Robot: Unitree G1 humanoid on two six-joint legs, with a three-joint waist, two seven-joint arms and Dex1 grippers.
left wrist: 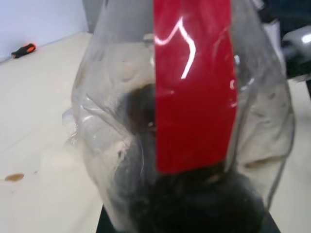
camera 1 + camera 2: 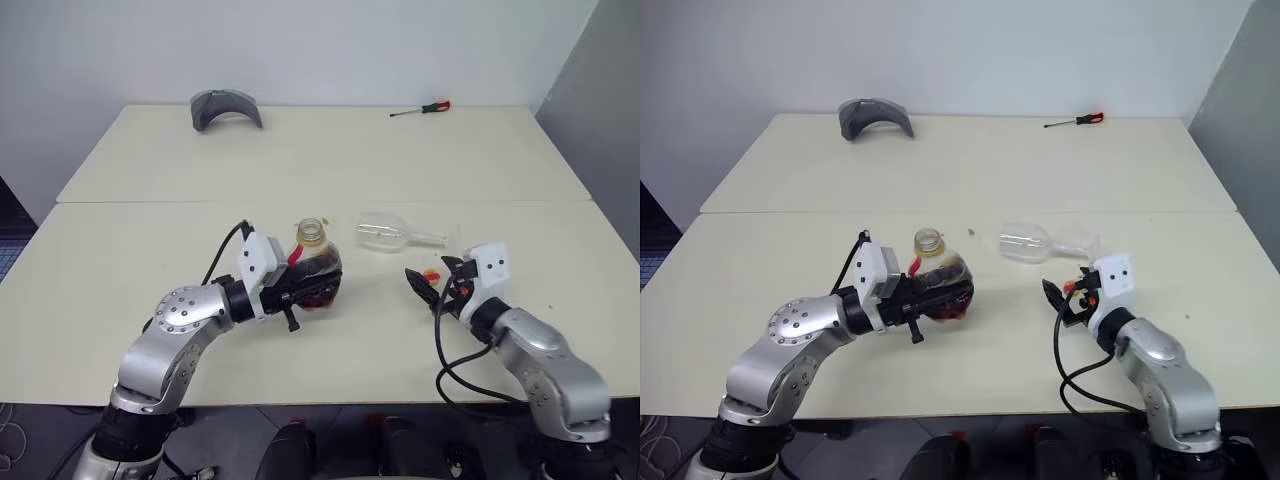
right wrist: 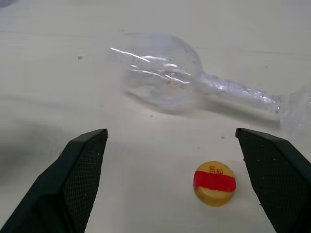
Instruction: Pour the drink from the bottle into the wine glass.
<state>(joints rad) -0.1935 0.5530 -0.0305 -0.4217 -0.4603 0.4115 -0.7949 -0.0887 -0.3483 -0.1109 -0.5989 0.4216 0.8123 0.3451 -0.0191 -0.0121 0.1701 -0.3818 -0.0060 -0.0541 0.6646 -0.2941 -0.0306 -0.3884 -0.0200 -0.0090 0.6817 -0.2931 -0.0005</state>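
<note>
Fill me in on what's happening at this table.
The left gripper is shut on the bottle, holding it upright with its neck open and dark drink inside. The yellow cap lies on the table between the fingers of the open right gripper. The wine glass lies on its side just beyond, apparently empty, so it would probably need standing up before any pouring.

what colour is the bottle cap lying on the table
Yellow with a red band across it; the cap shows best in the right wrist view.
</note>
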